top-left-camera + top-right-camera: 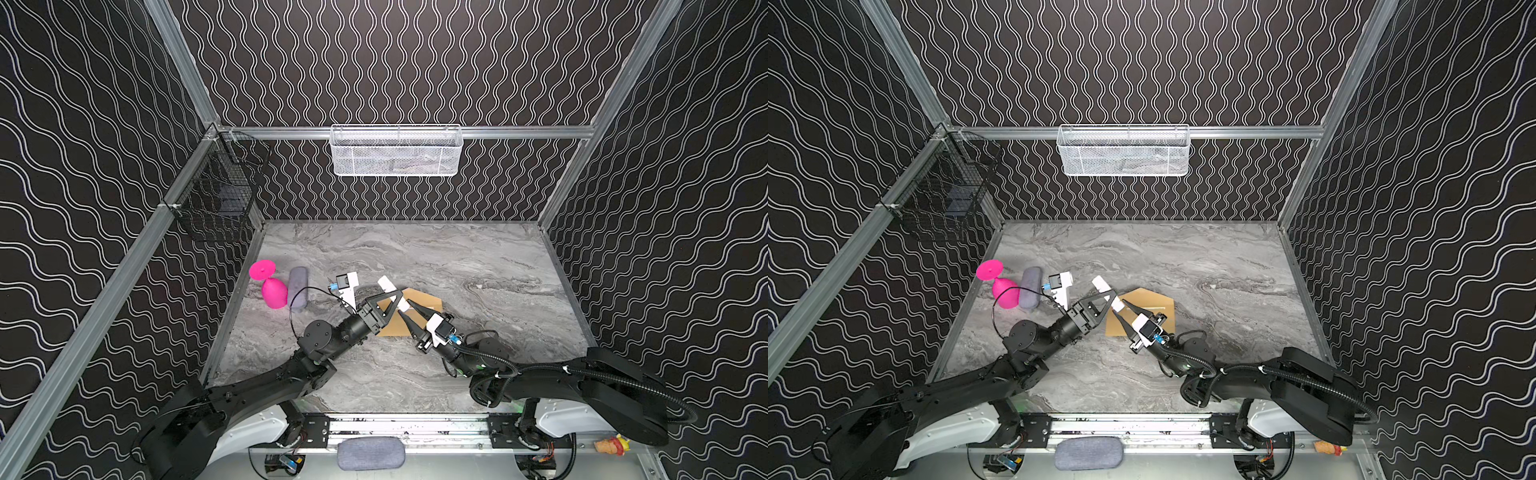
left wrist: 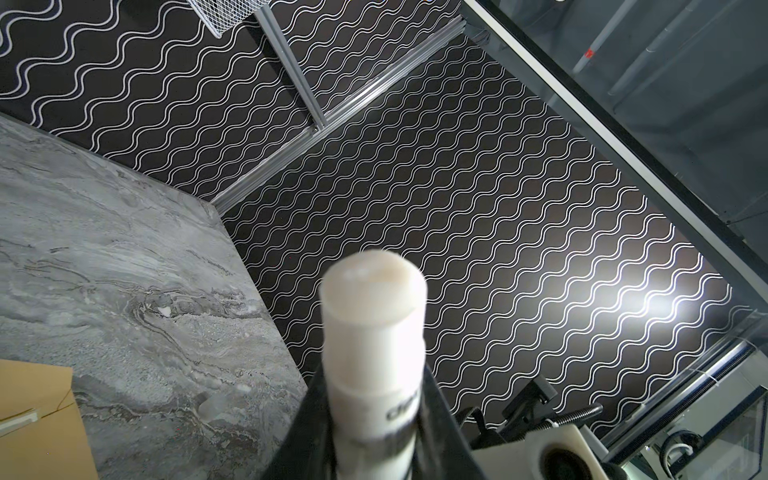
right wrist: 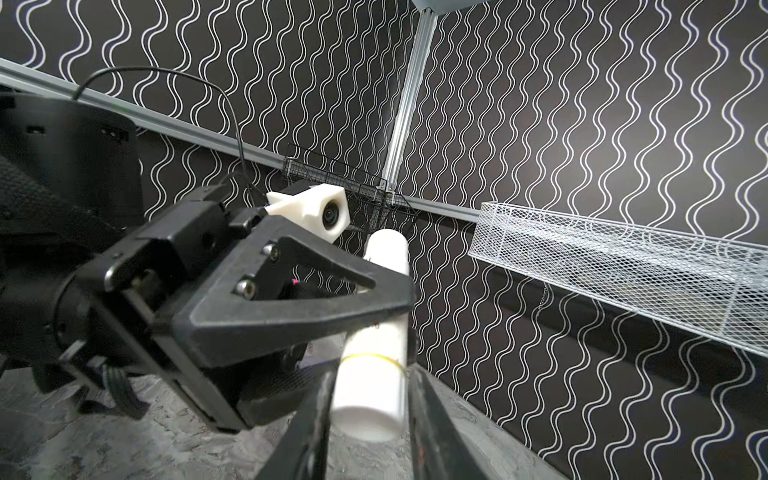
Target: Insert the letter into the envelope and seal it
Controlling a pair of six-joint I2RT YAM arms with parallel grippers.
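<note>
Left jaws: the left gripper (image 1: 395,297) is clamped across the middle of a white glue stick (image 3: 370,386), holding it tilted in the air.
Right jaws: the right gripper (image 1: 405,311) has a jaw on each side of the stick's near end. They look right against it, but I cannot tell whether they are pressing.
Stick's long axis: in both top views it slants from back-left to front-right, with its near end pointing into the right jaws. The right arm meets it end-on and the left arm crosses it.
Envelope: the envelope (image 1: 424,300) lies flat on the worktop (image 1: 478,266), under the two grippers and touching neither. Its long side runs roughly left to right, and a pointed edge faces the back wall.
Letter: only a white edge shows, at the envelope's opening. I would guess it is already inside, and that edge suggests so.
Nearer arm: both hang over the envelope's left part, so neither is clearly closer.
What the next move turns on: to my eye the two arms are working the stick between them, perhaps its cap or base. That would call for a pull or twist along the stick's own slant. The glue end would then have to come down to the flap below.
Risk: a pull off that line could drag the stick through the left jaws.
</note>
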